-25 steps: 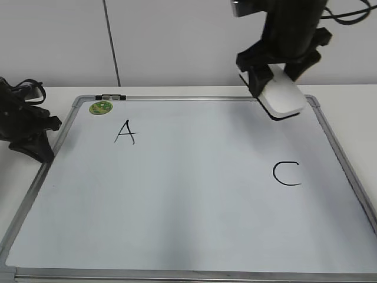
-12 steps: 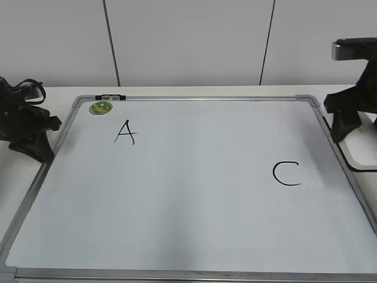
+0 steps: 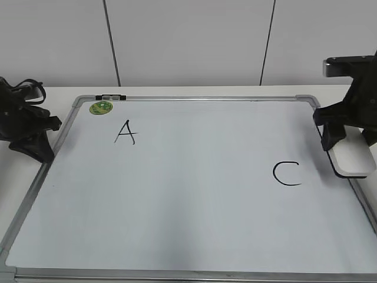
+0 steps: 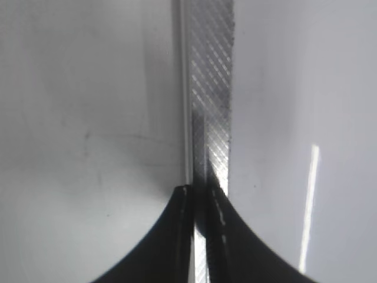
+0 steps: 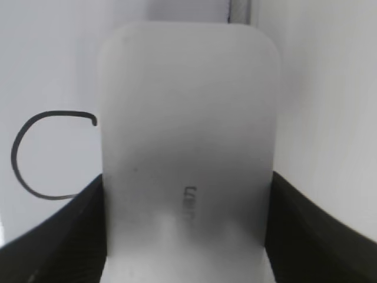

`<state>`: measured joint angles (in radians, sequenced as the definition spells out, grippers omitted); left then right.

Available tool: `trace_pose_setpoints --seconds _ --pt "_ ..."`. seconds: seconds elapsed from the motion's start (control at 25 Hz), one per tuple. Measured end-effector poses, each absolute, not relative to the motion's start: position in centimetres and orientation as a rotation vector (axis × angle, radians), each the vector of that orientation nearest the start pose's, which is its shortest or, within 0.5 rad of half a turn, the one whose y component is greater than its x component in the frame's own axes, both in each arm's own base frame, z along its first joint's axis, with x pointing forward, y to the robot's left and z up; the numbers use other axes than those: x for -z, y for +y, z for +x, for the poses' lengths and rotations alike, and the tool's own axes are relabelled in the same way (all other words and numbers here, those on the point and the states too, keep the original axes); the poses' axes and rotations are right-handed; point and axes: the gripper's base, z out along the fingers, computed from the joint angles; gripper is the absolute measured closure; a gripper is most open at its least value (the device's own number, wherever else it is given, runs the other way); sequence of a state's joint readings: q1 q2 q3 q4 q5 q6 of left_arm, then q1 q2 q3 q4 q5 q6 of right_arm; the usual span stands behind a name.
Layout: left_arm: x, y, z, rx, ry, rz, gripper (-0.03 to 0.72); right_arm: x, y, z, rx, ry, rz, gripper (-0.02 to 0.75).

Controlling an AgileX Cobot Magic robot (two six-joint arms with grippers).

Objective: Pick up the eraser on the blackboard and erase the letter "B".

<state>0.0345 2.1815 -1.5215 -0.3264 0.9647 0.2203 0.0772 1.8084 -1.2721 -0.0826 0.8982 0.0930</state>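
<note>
The blackboard lies flat on the table with a black "A" at its far left and a black "C" at its right. No letter "B" shows between them; that area is bare white. My right gripper is shut on the white eraser and holds it over the board's right frame, just right of the "C". The right wrist view shows the eraser between both fingers, with the "C" to its left. My left gripper is shut and empty by the board's left frame.
A round green sticker and a small black clip sit at the board's far left corner. White table shows left and right of the board. A white panelled wall stands behind.
My right gripper carried the eraser from above the board's far right part out to the right edge and lower down, and it now sits beside the "C". The left arm has not moved.
</note>
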Motion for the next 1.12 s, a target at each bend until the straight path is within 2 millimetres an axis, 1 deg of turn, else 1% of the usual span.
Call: trace_pose_setpoints --seconds 0.32,0.56,0.76,1.12 --pt "-12.7 -0.9 42.2 0.406 3.048 0.006 0.677 -18.2 2.1 37.1 0.104 2.922 -0.030 0.193" --pt "-12.7 -0.9 42.2 0.406 3.048 0.006 0.677 -16.8 2.1 37.6 0.103 2.929 -0.028 0.193" --pt "-12.7 -0.9 42.2 0.406 3.048 0.006 0.677 -16.2 2.0 37.9 0.118 2.925 -0.026 0.193" --pt "-12.7 -0.9 42.2 0.406 3.048 0.006 0.677 -16.2 2.0 38.0 0.125 2.911 -0.024 0.193"
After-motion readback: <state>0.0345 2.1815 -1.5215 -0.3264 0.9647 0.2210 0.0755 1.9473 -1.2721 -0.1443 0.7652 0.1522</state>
